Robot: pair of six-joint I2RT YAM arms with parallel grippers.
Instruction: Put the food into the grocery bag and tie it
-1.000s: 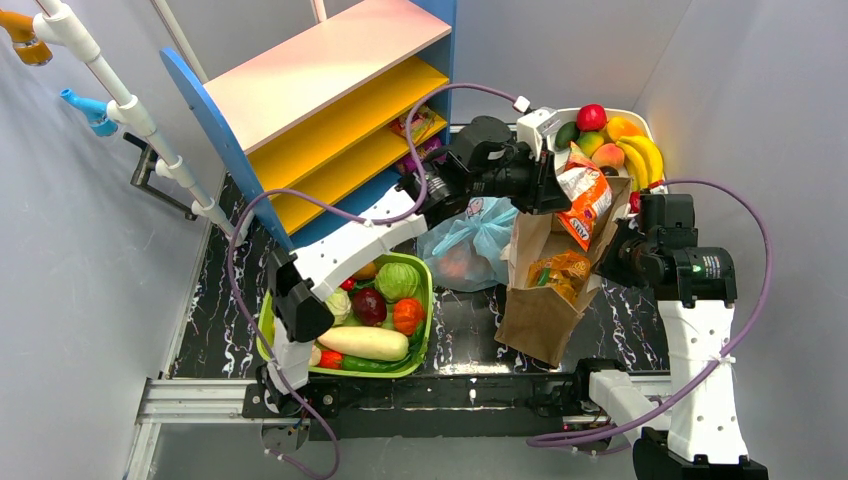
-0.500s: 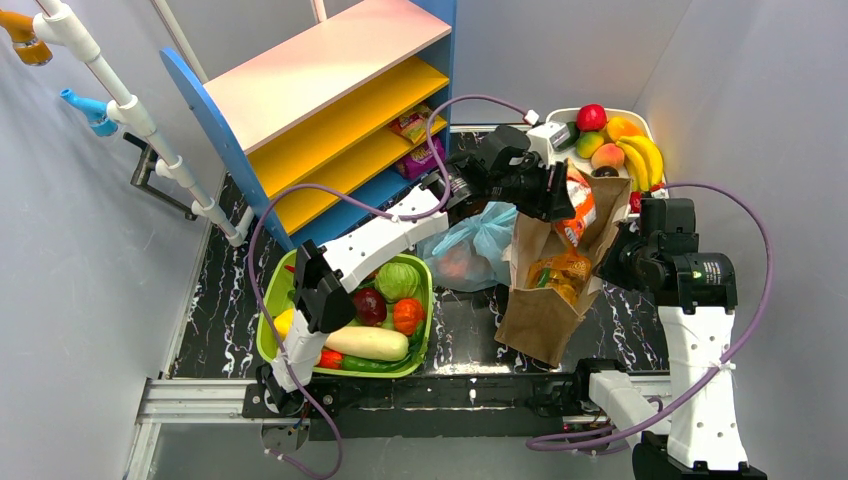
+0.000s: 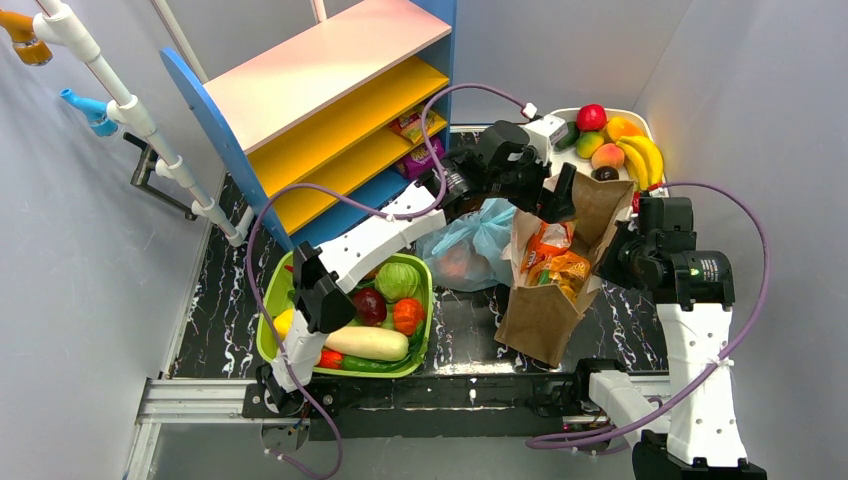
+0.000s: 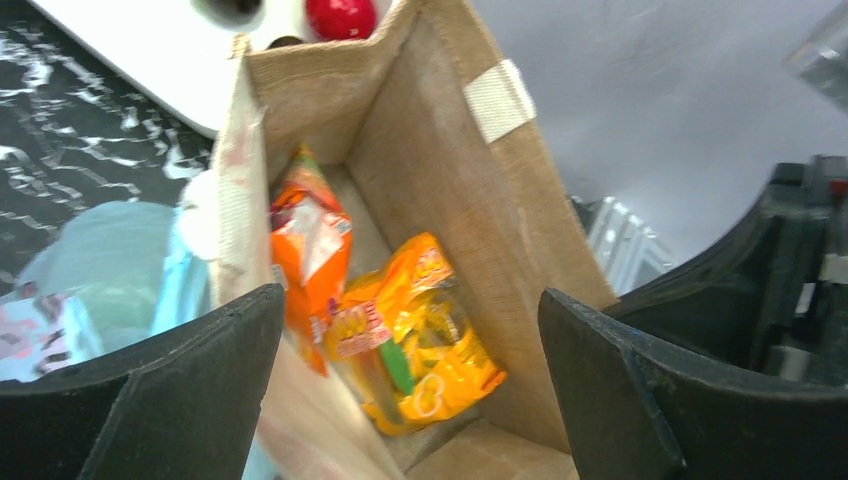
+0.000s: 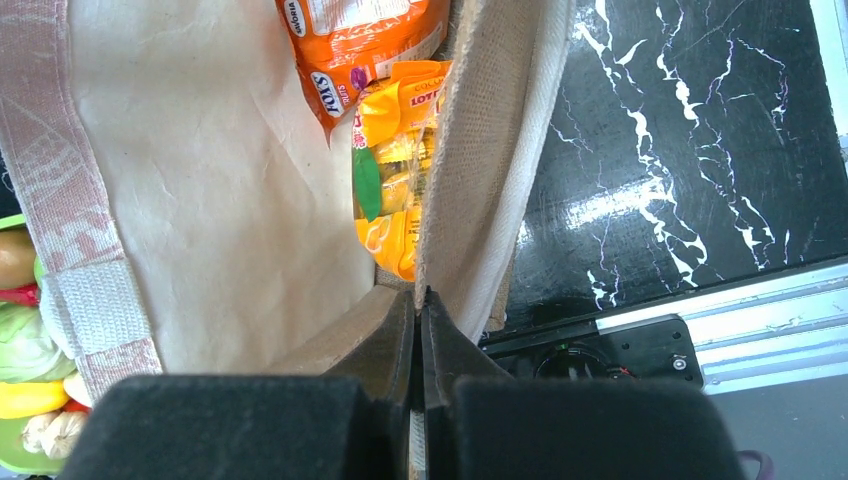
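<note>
Released since a second ago, the orange snack packet sits in the brown paper bag under the wide-open left gripper; the right gripper pinches its wall, and the light-blue plastic bag, perhaps already filled, lies just to its left.

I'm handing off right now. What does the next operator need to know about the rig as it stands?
Left gripper: open, empty, above the paper bag's mouth.
Right gripper: shut on the paper bag's rim.
Paper bag: standing open, with an orange packet and a yellow packet inside.
Blue bag: to its left, gathered at the top, with an orange-red item inside.
Left: confirm the blue bag's knot, which I cannot tell from here.
</note>
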